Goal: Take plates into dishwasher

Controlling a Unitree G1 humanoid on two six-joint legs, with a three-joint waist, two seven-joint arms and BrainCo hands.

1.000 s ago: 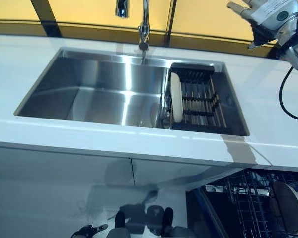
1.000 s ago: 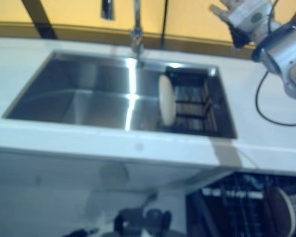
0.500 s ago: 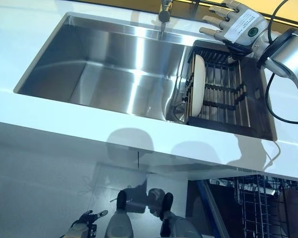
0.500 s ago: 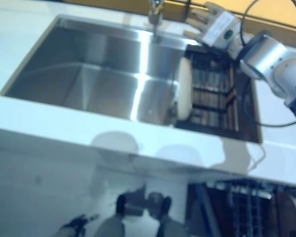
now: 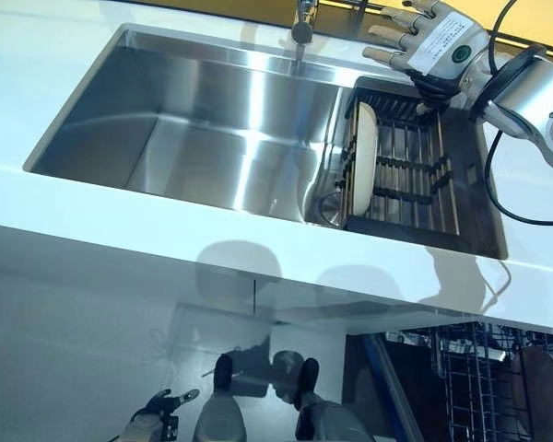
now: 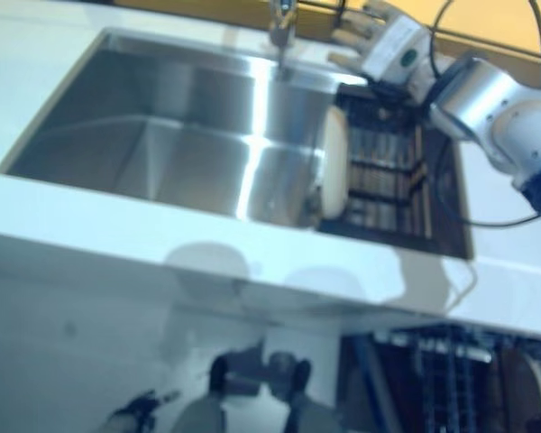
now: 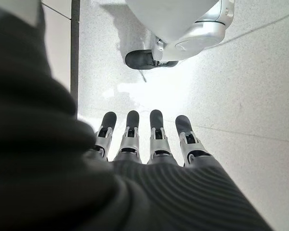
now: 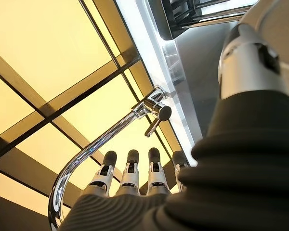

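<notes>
The sink (image 5: 212, 138) sits in the white counter (image 5: 92, 239), and everything here places off it. In its right-hand end is a dark rack (image 5: 405, 175), and one white plate (image 5: 361, 157) stands on edge at the rack's side nearest the open basin, upright, nothing touching it. The tap (image 5: 302, 23) rises from the sink's far rim, just left of the rack.

The right hand (image 5: 433, 41) hangs above the far end of the rack, at the sink's back right corner, fingers (image 5: 387, 35) spread straight and pointing toward the tap. It holds nothing, and it's apart from the plate. Its own wrist view shows the same: straight fingers in a row, the tap (image 8: 135, 120) curving past them, yellow panels behind.

Below the sink's right end, under the counter, the dishwasher rack (image 5: 479, 378) shows its wire baskets, and a second plate (image 5: 539, 391) stands in it at the far right edge.

The left hand (image 7: 149, 139) is down low, well below the sink, over the pale floor (image 7: 241, 96). Fingers straight and relaxed, empty. It also shows small near the bottom of the head view.
</notes>
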